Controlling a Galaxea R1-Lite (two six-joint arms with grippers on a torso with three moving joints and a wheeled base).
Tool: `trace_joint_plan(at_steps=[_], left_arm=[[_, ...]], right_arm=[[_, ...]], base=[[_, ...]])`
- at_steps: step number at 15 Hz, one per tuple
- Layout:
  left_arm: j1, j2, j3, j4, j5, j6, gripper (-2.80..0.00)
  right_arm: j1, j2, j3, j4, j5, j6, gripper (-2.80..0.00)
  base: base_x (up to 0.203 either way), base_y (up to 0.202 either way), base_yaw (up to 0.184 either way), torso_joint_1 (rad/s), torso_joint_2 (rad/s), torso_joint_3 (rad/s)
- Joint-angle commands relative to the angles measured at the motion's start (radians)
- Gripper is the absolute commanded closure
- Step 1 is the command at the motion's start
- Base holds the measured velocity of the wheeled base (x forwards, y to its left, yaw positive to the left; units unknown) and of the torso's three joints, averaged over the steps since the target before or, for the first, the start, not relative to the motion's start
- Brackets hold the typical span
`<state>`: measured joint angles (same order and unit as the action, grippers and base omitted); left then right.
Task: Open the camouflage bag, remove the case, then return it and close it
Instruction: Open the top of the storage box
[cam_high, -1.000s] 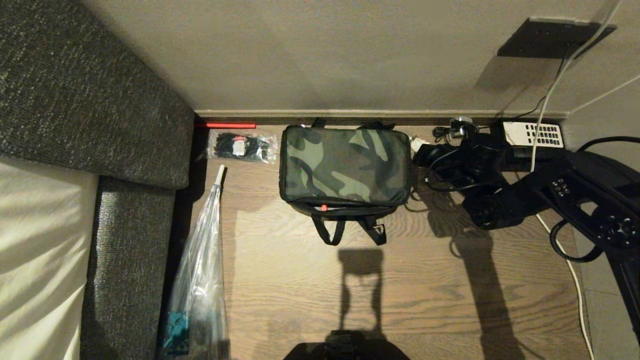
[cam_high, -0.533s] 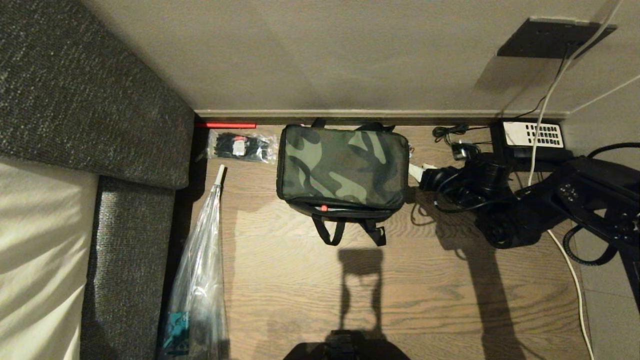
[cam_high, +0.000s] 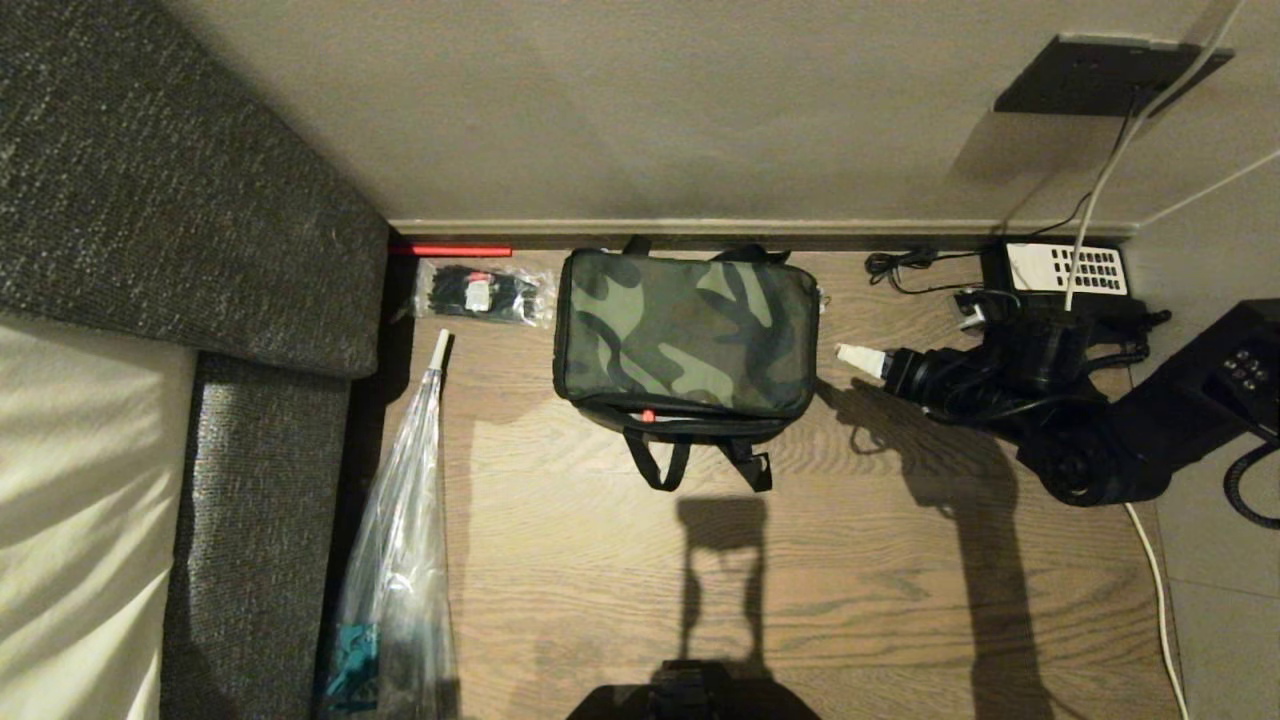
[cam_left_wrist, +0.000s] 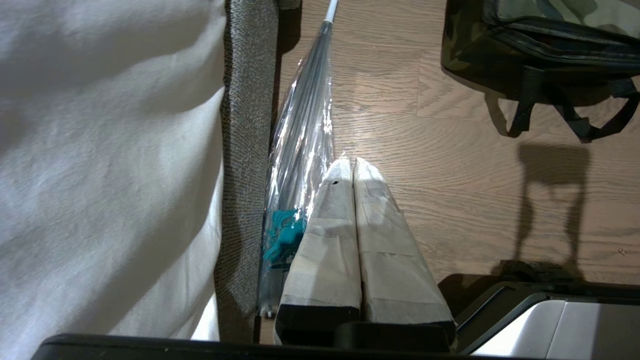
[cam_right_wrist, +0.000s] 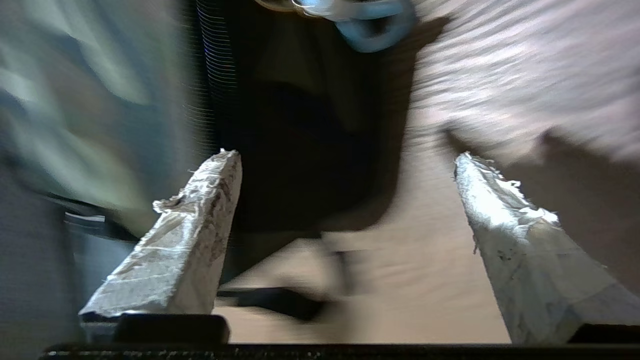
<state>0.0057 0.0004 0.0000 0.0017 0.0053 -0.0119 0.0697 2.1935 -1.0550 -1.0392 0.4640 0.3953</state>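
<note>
Gaping right gripper (cam_high: 862, 358) beside camouflage bag (cam_high: 686, 331)

One camouflage bag (cam_high: 686, 332), one clear packet (cam_high: 484, 292), one wrapped umbrella (cam_high: 398, 560), one desk telephone (cam_high: 1066, 268)

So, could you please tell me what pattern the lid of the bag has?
Green, brown and black camouflage on the bag's lid, clearest in the head view.

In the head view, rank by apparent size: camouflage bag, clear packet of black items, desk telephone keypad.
1. camouflage bag, clearly largest.
2. and 3. clear packet and telephone keypad look alike; I won't rank them.
</note>
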Motion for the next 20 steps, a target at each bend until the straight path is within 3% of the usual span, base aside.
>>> trace_joint_plan(at_steps=[1, 3, 5, 6, 13, 17, 20], left_arm=[[0.0, -0.002, 0.003, 0.0, 0.001, 0.0, 0.0], [0.0, -0.002, 0.003, 0.0, 0.001, 0.0, 0.0], [0.0, -0.002, 0.003, 0.0, 0.001, 0.0, 0.0], [-0.001, -0.002, 0.003, 0.0, 0.001, 0.0, 0.0], [-0.001, -0.002, 0.003, 0.0, 0.001, 0.0, 0.0], [0.0, -0.002, 0.003, 0.0, 0.001, 0.0, 0.0], [0.0, -0.002, 0.003, 0.0, 0.001, 0.0, 0.0]], right_arm=[[0.071, -0.076, 0.009, 0.023, -0.002, 0.2, -2.8], [0.097, -0.075, 0.01, 0.052, -0.01, 0.232, -2.8], [0.16, -0.059, 0.001, 0.099, -0.023, 0.367, -2.8], [0.184, -0.047, -0.007, 0.097, -0.054, 0.395, -2.8], [0.251, -0.007, -0.096, 0.091, -0.166, 0.409, -2.8], [0.25, -0.122, -0.142, 0.149, -0.154, 0.672, -2.8], [0.249, -0.162, -0.171, 0.207, -0.149, 0.722, -2.8]], base=[[0.0, 0.0, 0.0, 0.0, 0.0, 0.0], [0.0, 0.0, 0.0, 0.0, 0.0, 0.0], [0.0, 0.0, 0.0, 0.0, 0.0, 0.0], [0.0, 0.0, 0.0, 0.0, 0.0, 0.0], [0.0, 0.0, 0.0, 0.0, 0.0, 0.0], [0.0, 0.0, 0.0, 0.0, 0.0, 0.0], [0.0, 0.0, 0.0, 0.0, 0.0, 0.0]])
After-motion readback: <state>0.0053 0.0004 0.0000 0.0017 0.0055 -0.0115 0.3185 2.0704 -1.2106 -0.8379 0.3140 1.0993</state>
